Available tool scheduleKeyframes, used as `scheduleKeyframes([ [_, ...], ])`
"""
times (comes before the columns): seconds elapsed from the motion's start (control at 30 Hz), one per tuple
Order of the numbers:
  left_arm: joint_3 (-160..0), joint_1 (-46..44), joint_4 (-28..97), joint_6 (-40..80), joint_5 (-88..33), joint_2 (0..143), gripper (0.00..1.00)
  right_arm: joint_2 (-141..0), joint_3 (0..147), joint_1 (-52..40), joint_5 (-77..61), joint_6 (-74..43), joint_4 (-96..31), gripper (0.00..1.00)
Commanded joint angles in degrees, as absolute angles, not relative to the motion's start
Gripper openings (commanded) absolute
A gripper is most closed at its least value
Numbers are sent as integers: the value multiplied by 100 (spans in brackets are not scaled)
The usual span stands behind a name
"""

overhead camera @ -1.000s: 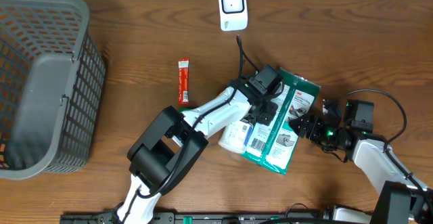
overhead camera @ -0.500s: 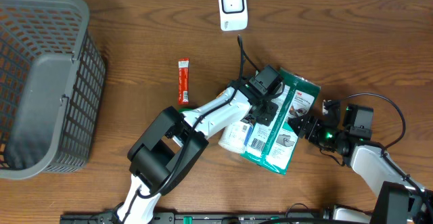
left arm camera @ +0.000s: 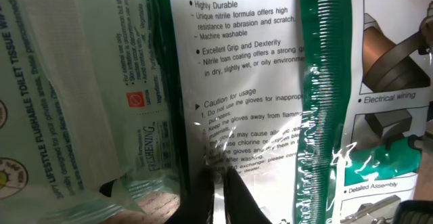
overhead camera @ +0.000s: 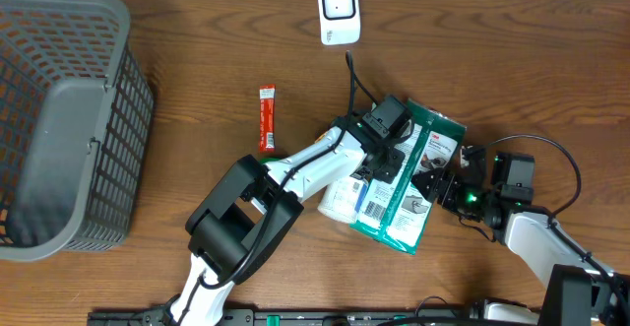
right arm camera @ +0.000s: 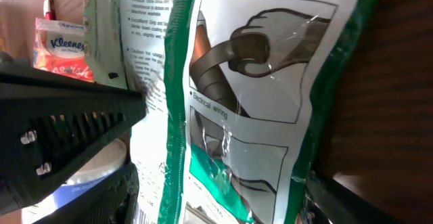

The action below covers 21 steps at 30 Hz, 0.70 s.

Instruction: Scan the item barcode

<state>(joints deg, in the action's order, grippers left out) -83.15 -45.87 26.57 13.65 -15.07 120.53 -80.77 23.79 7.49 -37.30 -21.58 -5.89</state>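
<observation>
The item is a green-and-white glove package point(overhead camera: 430, 141) lying tilted over other packs at the table's middle right. My left gripper point(overhead camera: 387, 155) rests on its printed face. In the left wrist view its fingers point(left arm camera: 216, 178) are shut, pinching the crinkled film of the package point(left arm camera: 243, 61). My right gripper point(overhead camera: 436, 184) is at the package's right edge. Its jaws point(right arm camera: 223, 207) stand open, one on each side of the package point(right arm camera: 257, 102). I cannot make out the barcode clearly. A white scanner point(overhead camera: 338, 11) stands at the back edge.
A grey mesh basket point(overhead camera: 118, 119) fills the left side. A red sachet point(overhead camera: 267, 118) lies left of the arms. A wipes pack point(left arm camera: 61, 102) and a tissue pack point(right arm camera: 61, 48) lie under and beside the glove package. A black cable point(overhead camera: 351, 80) runs from the left arm.
My right gripper has slid left up to the package's edge and its jaws have narrowed a little. The left gripper and the package have not moved.
</observation>
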Motion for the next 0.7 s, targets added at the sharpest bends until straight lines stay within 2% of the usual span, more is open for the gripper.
scheduleKeyframes([
  [0.0, -8309, -4602, 2668, 1313, -1435, 12173, 8, -8337, 2080, 543, -3330, -2451, -668, 71],
  [0.2, -8309, -4602, 2668, 1313, -1437, 12173, 8, -8337, 2080, 311, -3356, -2486, -543, 70],
  [0.4, -8309, -4602, 2665, 1313, -1435, 12173, 8, -8337, 2080, 165, -3352, -2486, -530, 58],
  [0.5, -8309, -4602, 2665, 1310, -1435, 12175, 8, -8337, 2080, 167, -3354, -2488, -530, 55],
  [0.67, -8309, -4602, 2665, 1310, -1435, 12173, 8, -8337, 2078, 167, -3352, -2499, -591, 60],
])
